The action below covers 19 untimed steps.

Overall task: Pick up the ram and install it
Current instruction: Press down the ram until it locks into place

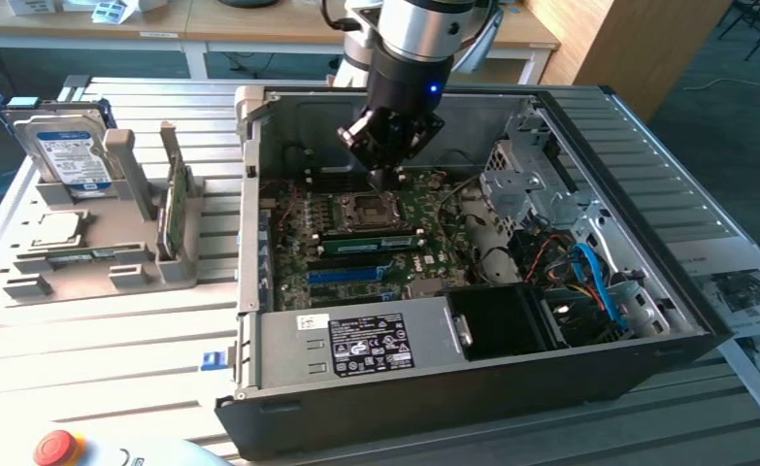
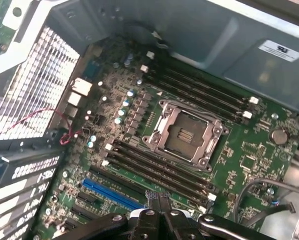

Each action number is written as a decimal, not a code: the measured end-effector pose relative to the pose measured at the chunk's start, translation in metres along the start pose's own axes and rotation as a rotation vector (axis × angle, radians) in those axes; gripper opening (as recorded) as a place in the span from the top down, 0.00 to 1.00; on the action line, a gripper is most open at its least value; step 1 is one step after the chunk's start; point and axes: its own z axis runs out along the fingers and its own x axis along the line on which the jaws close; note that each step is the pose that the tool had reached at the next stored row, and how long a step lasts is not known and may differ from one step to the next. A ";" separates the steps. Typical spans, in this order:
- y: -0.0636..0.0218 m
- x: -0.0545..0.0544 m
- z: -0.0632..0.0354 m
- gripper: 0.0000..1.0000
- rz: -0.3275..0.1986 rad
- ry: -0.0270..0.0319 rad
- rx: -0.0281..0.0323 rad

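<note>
Gripper (image 1: 387, 176) over motherboard (image 1: 447, 218) inside case (image 1: 483, 388), fingers (image 2: 159, 202) pinched together, nothing visibly held. RAM (image 1: 372, 240) stands on edge near socket (image 2: 184, 132). Judged light, stiff, fragile; grip by long edges, avoid chips.

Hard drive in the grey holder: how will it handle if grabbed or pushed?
The hard drive looks like a metal-cased block: probably stiff, heavy for its size. Standing on edge, it might tip if pushed, though the grey holder seems to brace its base.
</note>
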 end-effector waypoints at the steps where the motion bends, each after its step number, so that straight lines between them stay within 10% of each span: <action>1: 0.0000 0.000 0.0000 0.90 0.012 -0.0004 -0.0005; 19: 0.0000 0.000 0.0000 0.90 0.232 -0.0078 -0.0088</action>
